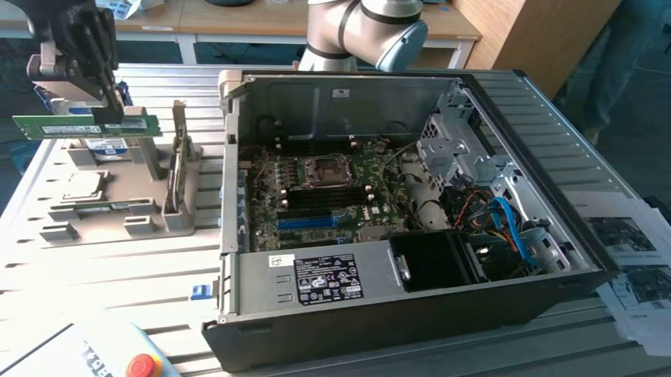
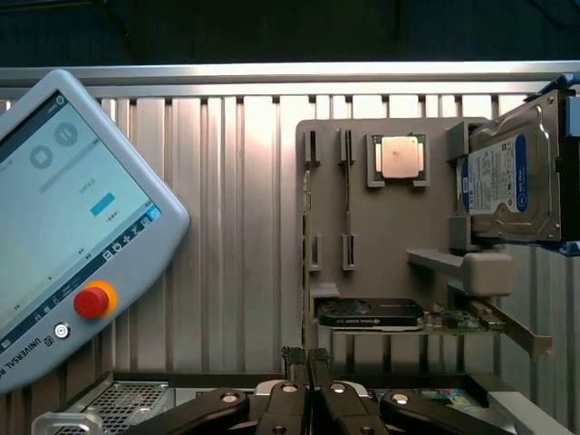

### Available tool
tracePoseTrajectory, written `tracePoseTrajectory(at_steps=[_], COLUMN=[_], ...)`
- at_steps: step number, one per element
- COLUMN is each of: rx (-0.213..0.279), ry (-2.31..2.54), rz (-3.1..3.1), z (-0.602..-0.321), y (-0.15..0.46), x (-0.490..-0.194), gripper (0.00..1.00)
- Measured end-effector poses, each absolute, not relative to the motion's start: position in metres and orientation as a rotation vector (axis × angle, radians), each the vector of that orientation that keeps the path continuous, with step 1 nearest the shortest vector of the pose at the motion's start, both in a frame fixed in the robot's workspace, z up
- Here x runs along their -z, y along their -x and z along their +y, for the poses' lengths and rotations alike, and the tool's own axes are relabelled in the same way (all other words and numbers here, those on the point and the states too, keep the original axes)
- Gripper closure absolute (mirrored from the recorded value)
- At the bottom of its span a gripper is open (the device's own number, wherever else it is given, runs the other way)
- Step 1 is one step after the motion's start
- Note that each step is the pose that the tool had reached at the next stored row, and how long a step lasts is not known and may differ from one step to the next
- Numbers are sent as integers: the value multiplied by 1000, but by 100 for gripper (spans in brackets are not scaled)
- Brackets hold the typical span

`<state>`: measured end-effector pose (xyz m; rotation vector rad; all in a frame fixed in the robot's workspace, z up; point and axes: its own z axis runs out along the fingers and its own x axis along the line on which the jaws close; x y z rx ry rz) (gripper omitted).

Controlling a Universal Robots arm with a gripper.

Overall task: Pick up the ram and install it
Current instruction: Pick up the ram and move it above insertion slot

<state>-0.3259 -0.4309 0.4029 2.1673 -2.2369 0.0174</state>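
Pendant (image 1: 105,357) in the foreground, open computer case (image 1: 419,196) behind it with blue slots (image 1: 314,222) showing — beyond, over the grey holder (image 1: 115,196), the gripper (image 1: 109,116) pinches the ram (image 1: 63,127) narrowly, clear of it; keeping the stick level and the grip firm looks key to this carry.

Ram (image 1: 58,128) partly behind the pincer (image 1: 108,118)

My gripper (image 2: 304,355): black fingers pressed tight together. Past them, a grey moulded parts tray (image 2: 390,245) on the ribbed aluminium table (image 2: 236,227). Tray carries a square silver processor chip (image 2: 399,158), a silver hard drive with blue-white label (image 2: 507,186) and a black graphics card (image 2: 372,314). Grey-framed touchscreen pendant (image 2: 63,227) with a round red button (image 2: 91,301) lies apart from the tray.
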Motion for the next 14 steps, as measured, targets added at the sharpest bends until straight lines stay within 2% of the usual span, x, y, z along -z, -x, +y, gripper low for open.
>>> tracePoseTrajectory(at_steps=[14], rx=[-17], ry=[-2167], rz=[-2237], z=[-438], y=[299], x=[-403], gripper=[88])
